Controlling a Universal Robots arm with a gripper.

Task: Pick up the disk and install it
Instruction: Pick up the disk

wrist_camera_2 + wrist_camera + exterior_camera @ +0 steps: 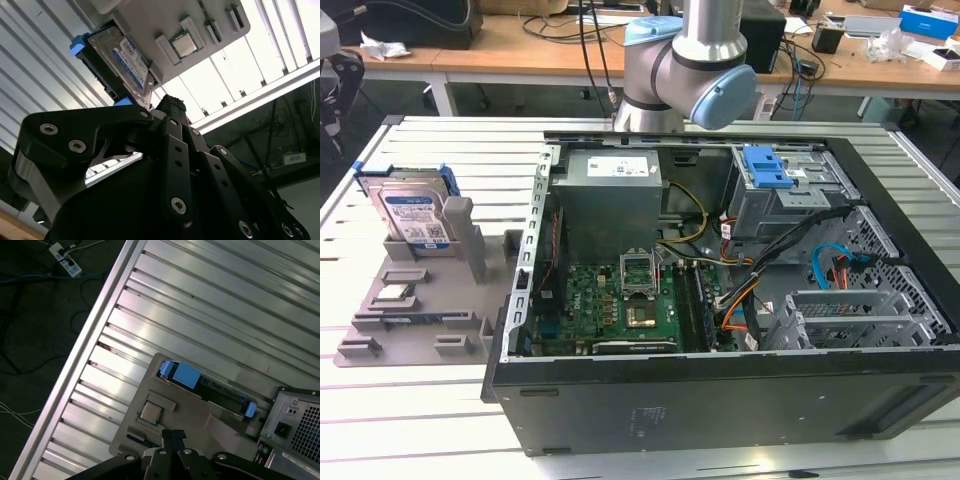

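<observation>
The disk (412, 215) is a silver drive with a white-and-blue label and a blue bracket. It stands on edge in a slot of the grey holder tray (420, 330) at the exterior view's left. The first wrist view looks down on the disk (127, 57) (186, 375) from above; the second sees it at a slant, past my gripper. My gripper (173, 434) (170, 102) hangs well above the tray, apart from the disk, its black fingertips together with nothing between them. The arm (685, 60) rises behind the computer case.
The open computer case (720, 390) lies on the slatted metal table (450, 150), with the motherboard, cables and a grey drive cage (790, 200) with a blue latch inside. A small square processor chip (395, 293) (184, 45) (150, 411) sits on the tray. Desks with clutter stand behind.
</observation>
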